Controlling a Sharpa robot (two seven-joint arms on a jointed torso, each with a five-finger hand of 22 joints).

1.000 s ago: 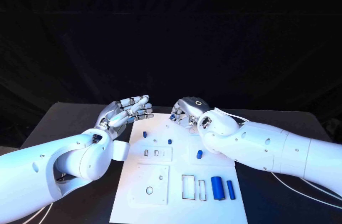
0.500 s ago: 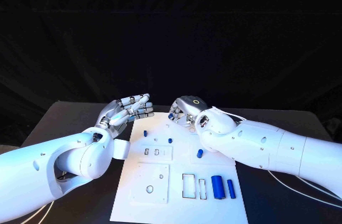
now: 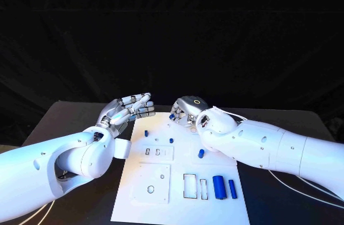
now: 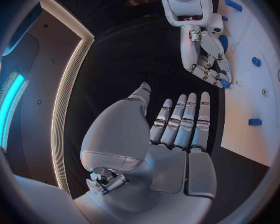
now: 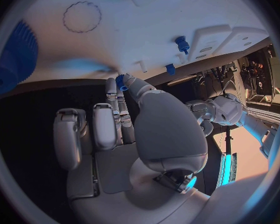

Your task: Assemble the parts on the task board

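Note:
The white task board (image 3: 179, 205) lies lengthwise in the middle of the table. At its far edge my right hand (image 3: 188, 111) pinches a small blue part (image 3: 173, 116) between thumb and a finger, just over the board (image 5: 134, 30); the right wrist view shows that part (image 5: 120, 80) at the fingertips of the right hand (image 5: 134, 129). My left hand (image 3: 129, 108) hovers beside the board's far left corner, palm sideways, fingers gently curled and close together, holding nothing. In the left wrist view the left hand (image 4: 171, 134) is empty and the right hand (image 4: 205, 59) has the blue part (image 4: 225, 83) at its tips.
Blue pegs stand on the board (image 3: 145, 134) (image 3: 170, 141) (image 3: 201, 154). Two blue cylinders (image 3: 218, 187) (image 3: 232, 189) lie at its near right beside rectangular slots (image 3: 189, 187). A blue toothed wheel (image 5: 15, 55) sits near the right hand. Black table (image 3: 287, 205) surrounds the board.
The left hand has stayed where it was, its fingers unchanged. The right hand still pinches the blue part and has barely moved.

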